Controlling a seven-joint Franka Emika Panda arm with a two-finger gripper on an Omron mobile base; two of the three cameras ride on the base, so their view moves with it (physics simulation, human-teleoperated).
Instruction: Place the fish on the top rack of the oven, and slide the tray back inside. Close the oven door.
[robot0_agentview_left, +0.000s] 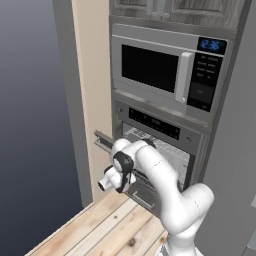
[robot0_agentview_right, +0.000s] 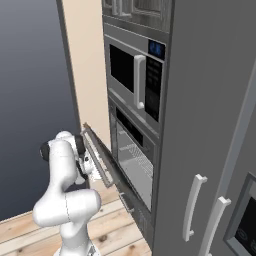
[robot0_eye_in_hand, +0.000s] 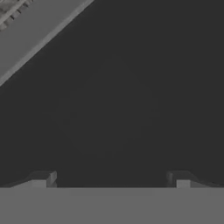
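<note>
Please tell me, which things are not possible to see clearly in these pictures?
- Fish: not made out on the top rack in the left base view; too small, and the arm covers the front of the rack.
- Oven door: top edge partly hidden behind the arm in the right base view.
- End effector: open; the dark surface it faces, hand view, cannot be identified.

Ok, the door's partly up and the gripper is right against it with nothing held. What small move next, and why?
Probably keep pushing the oven door up toward the oven. In the right base view the door stands tilted, a gap left at its top. The gripper is open and empty, its light grey finger tips close on the door's dark glass in the hand view. I cannot see the fish.
</note>
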